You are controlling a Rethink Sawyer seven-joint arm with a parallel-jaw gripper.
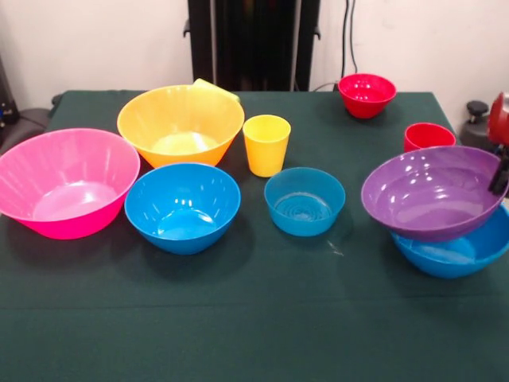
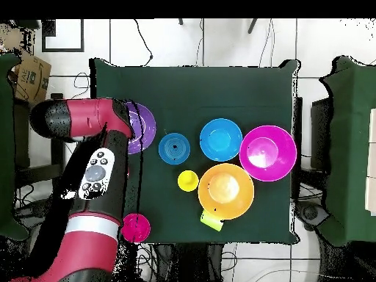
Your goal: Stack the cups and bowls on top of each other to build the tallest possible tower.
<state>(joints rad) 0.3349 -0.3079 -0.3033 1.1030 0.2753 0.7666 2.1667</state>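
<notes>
The purple bowl [image 1: 436,191] hangs tilted just over a blue bowl [image 1: 457,251] at the right; in the overhead view the purple bowl [image 2: 145,126] shows partly under the arm. My gripper [image 1: 499,173] is at the right edge, shut on the purple bowl's rim. The red cup [image 1: 429,136] and the small red bowl [image 1: 367,94] stand behind. The yellow cup [image 1: 266,144], the small translucent blue bowl [image 1: 305,200], a second blue bowl [image 1: 183,207], the orange bowl [image 1: 181,123] and the pink bowl [image 1: 67,183] stand apart. The lime green cup [image 2: 211,219] lies on its side by the orange bowl.
The dark green table [image 1: 254,334] carries everything. My red arm [image 2: 92,176] covers the table's left side in the overhead view. The black pedestal [image 1: 253,44] stands behind the table's far edge.
</notes>
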